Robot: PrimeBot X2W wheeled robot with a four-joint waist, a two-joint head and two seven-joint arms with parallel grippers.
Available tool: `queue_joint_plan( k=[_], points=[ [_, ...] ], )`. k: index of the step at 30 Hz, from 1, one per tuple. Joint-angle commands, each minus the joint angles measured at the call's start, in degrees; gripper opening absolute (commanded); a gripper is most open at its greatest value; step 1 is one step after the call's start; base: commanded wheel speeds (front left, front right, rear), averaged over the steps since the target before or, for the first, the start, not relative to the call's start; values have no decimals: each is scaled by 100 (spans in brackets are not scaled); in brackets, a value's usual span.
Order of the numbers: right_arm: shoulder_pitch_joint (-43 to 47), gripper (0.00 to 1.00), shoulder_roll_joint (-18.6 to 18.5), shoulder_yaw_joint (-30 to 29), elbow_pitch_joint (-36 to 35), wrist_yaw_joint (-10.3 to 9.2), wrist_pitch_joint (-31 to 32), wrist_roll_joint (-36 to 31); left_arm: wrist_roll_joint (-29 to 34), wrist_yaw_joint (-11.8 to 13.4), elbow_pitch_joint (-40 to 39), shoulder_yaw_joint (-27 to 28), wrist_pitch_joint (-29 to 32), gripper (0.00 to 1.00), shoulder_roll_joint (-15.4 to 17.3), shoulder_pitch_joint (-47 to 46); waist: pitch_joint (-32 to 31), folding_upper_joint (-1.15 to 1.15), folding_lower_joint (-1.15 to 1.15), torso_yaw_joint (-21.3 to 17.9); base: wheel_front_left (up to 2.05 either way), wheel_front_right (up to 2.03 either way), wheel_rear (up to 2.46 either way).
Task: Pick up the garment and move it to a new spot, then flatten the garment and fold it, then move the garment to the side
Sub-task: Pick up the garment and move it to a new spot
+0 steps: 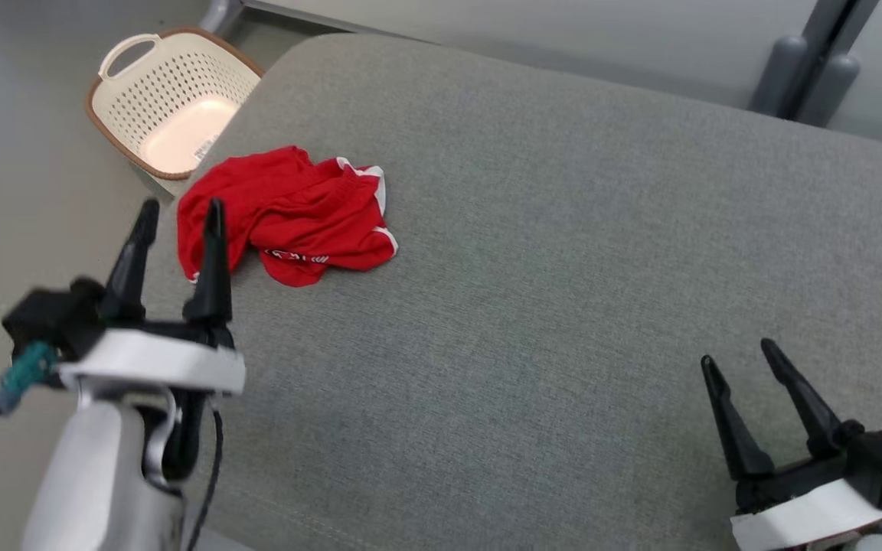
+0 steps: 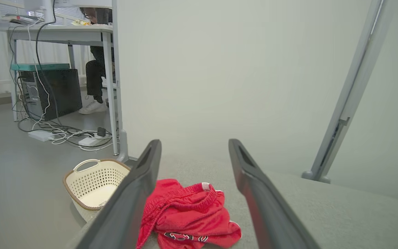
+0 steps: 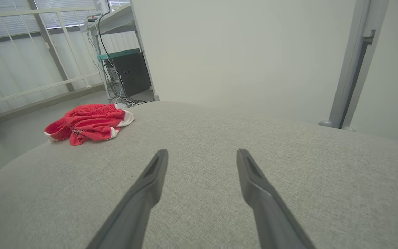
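The garment [image 1: 288, 214] is a pair of red shorts with white trim, crumpled near the far left corner of the grey cushioned surface [image 1: 563, 252]. It also lies ahead in the left wrist view, garment [image 2: 188, 216], and far to the left in the right wrist view, garment [image 3: 86, 122]. My left gripper [image 1: 179, 208] hovers open at the garment's near left edge, nothing between its fingers. My right gripper [image 1: 738, 353] stands open over the bare near right part of the surface, far from the garment.
A cream perforated basket [image 1: 173, 99] with a brown rim sits on the floor past the surface's far left corner. A desk [image 2: 60, 33] with a computer tower, cables and a seated person stands beyond. A grey partition post [image 1: 812, 69] rises at the back right.
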Motion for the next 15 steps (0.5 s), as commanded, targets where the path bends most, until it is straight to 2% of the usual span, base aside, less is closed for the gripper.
queue_joint_plan(
  k=[1, 4, 6, 8, 12, 15],
  points=[
    [-216, 100, -140, -62, -87, -10, -2, -38, -193, -64, 207, -68, 272, 100, 156, -703, 635, 0, 0, -432, 0, 0, 0],
    [-439, 100, -275, -184, -205, -9, -3, -69, -501, -89, 739, -163, 975, 100, 332, -1604, 1070, 0, 0, -674, 0, 0, 0],
    [-565, 100, -313, -253, -301, -9, -3, -79, -359, -23, 1180, -247, 1516, 100, 587, -2167, 1320, 0, 0, -831, 0, 0, 0],
    [-681, 100, -373, -296, -390, -9, -3, -109, -359, 30, 1579, -311, 2009, 100, 640, -2663, 1526, 0, 0, -971, 0, 0, 0],
    [-804, 100, -493, -394, -539, -9, -3, -136, -400, 113, 2416, -411, 3010, 100, 798, -3329, 1835, 0, 0, -1180, 0, 0, 0],
    [-872, 100, -547, -510, -649, -9, -3, -148, -433, 141, 2851, -445, 3451, 100, 871, -3614, 2011, 0, 0, -1289, 0, 0, 0]
  ],
)
